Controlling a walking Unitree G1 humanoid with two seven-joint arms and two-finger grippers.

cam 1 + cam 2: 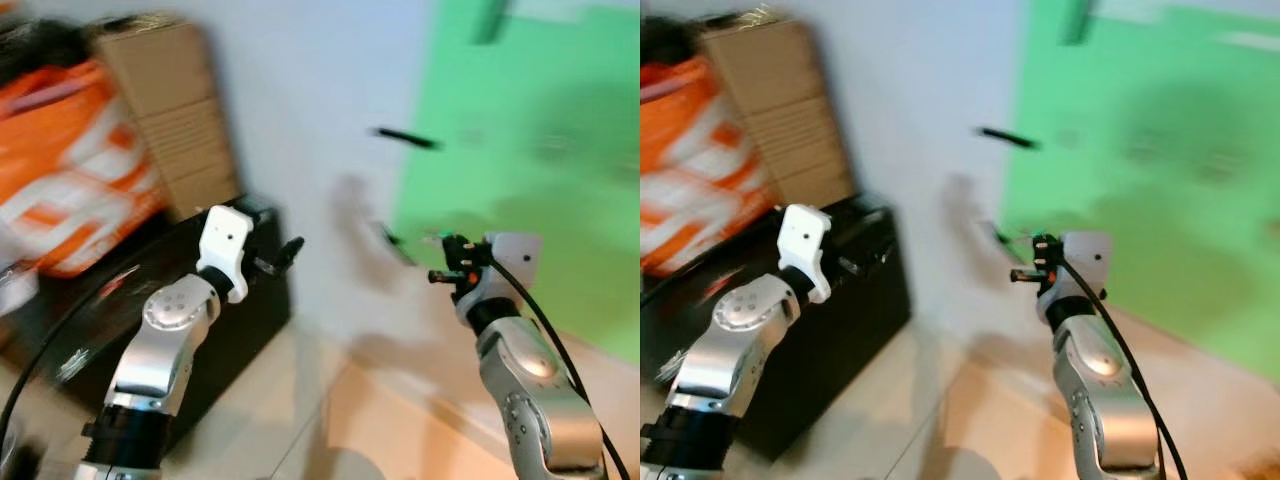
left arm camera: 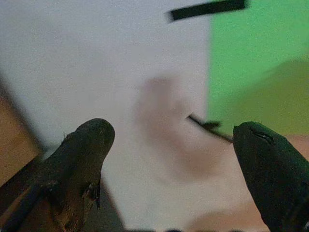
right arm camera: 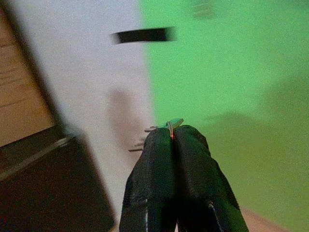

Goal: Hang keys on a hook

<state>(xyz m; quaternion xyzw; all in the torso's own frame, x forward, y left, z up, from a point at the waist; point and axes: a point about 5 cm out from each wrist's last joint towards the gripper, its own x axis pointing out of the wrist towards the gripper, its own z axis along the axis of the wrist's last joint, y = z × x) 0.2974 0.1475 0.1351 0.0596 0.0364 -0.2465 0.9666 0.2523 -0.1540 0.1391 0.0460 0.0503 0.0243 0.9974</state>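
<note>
The hooks are small shapes on a green panel on the white wall; they are blurred. My right gripper (image 3: 172,140) is shut on a key ring with a green tag (image 3: 173,123), and the keys (image 3: 140,142) stick out sideways past the fingers. In the left eye view the keys (image 1: 392,240) hang below the hooks and short of the wall, apart from them. My left gripper (image 1: 283,253) is raised to the left of them, open and empty, its fingers (image 2: 82,145) spread wide.
A black cabinet (image 1: 230,320) stands against the wall on the left, with an orange bag (image 1: 70,170) and a cardboard box (image 1: 175,110) on and behind it. The green panel (image 1: 540,160) covers the wall on the right. Tan floor (image 1: 390,420) lies below.
</note>
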